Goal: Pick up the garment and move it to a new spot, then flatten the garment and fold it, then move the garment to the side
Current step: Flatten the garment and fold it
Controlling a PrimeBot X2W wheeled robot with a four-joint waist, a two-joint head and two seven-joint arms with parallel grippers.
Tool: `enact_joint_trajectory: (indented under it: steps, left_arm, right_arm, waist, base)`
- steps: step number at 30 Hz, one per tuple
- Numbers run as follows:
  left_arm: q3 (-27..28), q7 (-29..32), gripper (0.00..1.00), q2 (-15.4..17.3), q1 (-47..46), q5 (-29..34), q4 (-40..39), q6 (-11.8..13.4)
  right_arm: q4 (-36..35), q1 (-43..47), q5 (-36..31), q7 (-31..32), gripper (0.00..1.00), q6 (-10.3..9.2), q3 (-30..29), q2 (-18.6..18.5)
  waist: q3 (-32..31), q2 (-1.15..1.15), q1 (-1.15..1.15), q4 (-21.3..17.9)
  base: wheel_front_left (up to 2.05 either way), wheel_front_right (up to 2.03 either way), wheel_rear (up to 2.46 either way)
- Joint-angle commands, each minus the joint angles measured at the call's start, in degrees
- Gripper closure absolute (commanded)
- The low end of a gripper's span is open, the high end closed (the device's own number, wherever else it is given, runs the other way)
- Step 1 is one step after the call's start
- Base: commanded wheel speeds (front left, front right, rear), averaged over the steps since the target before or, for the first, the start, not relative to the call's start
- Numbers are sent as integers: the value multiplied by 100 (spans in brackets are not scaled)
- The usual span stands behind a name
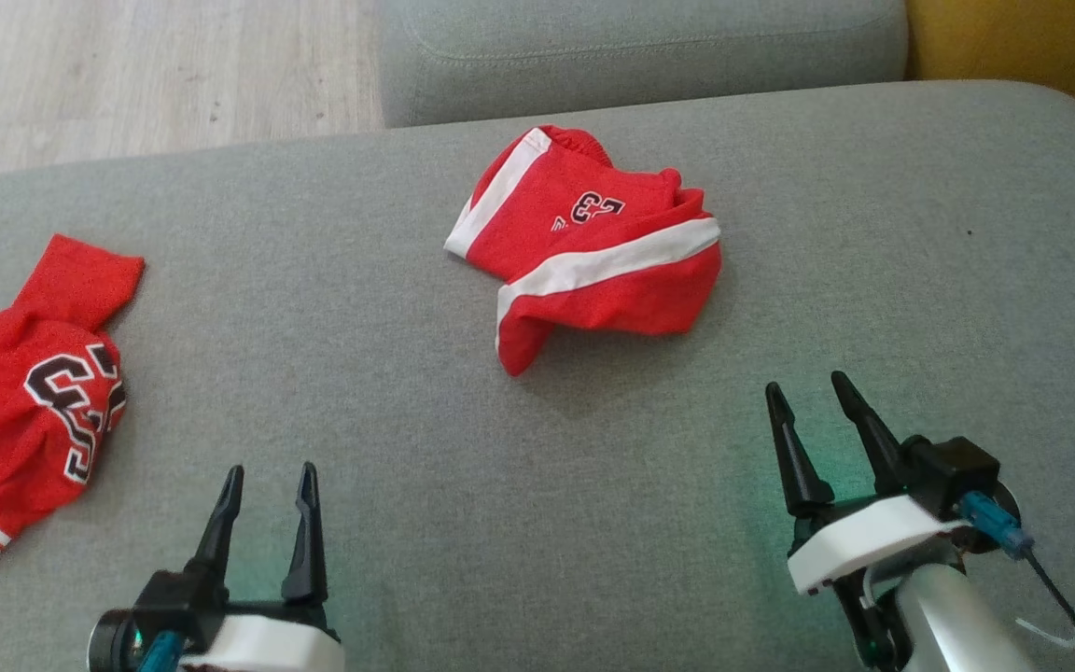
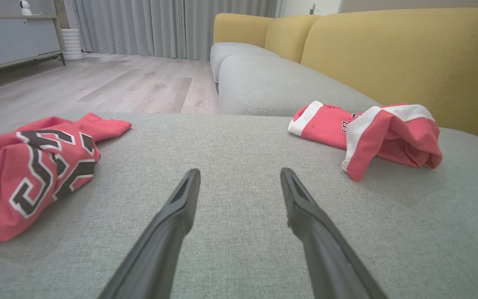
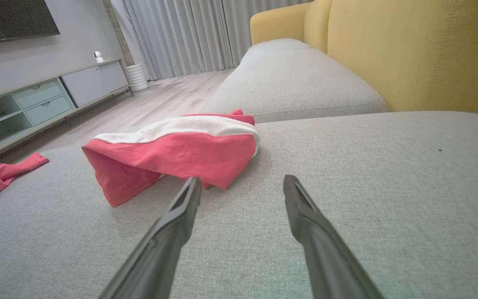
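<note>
A red garment (image 1: 593,271) with white stripes and a black number lies crumpled in the middle of the grey cushion (image 1: 407,448). It shows too in the left wrist view (image 2: 388,133) and the right wrist view (image 3: 172,158). My left gripper (image 1: 272,471) hovers open and empty near the front edge, well short of it (image 2: 240,172). My right gripper (image 1: 804,383) is open and empty too, just in front of and to the right of the garment's near edge (image 3: 242,179). A second red garment (image 1: 24,411) with a large black number lies bunched at the far left (image 2: 27,174).
A second grey seat cushion (image 1: 640,47) adjoins the far side. The yellow sofa back (image 2: 409,58) runs along the right. Wooden floor (image 1: 127,65) lies beyond the cushion's far left edge, with a low cabinet (image 3: 48,99) and curtains (image 2: 160,25) further off.
</note>
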Motion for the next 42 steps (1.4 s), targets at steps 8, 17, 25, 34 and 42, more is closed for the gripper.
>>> enact_joint_trajectory:
  steps: [8, 17, 25, 34, 42]
  left_arm:
    - [-206, -29, 0, -3, -419, -158, -82, -76]
    - [-1245, -29, 0, -3, -1636, -315, 381, -206]
    - [-1380, -29, 0, -4, -2376, -296, 1032, -214]
    - [-1048, -29, 49, 8, -2612, 101, 1228, -113]
    - [-627, -29, 100, 110, -2746, 456, 575, 70]
  right_arm:
    - [-170, -297, -3, -13, 0, -4, 126, -27]
    - [-309, -699, 48, -13, 0, -4, 338, -98]
    - [-343, -985, 142, -13, 0, -4, 538, -62]
    - [-370, -1037, 192, -13, 0, -4, 511, 33]
    - [-324, -941, 228, -13, 0, -4, 393, 125]
  waist:
    - [283, 0, 0, 36]
    - [1024, 0, 0, -289]
    - [1512, 0, 0, -837]
    - [1688, 0, 0, -1234]
    - [1450, 0, 0, -1298]
  base:
    - [0, 0, 0]
    - [0, 0, 0]
    - [0, 0, 0]
    - [0, 0, 0]
    - [0, 0, 0]
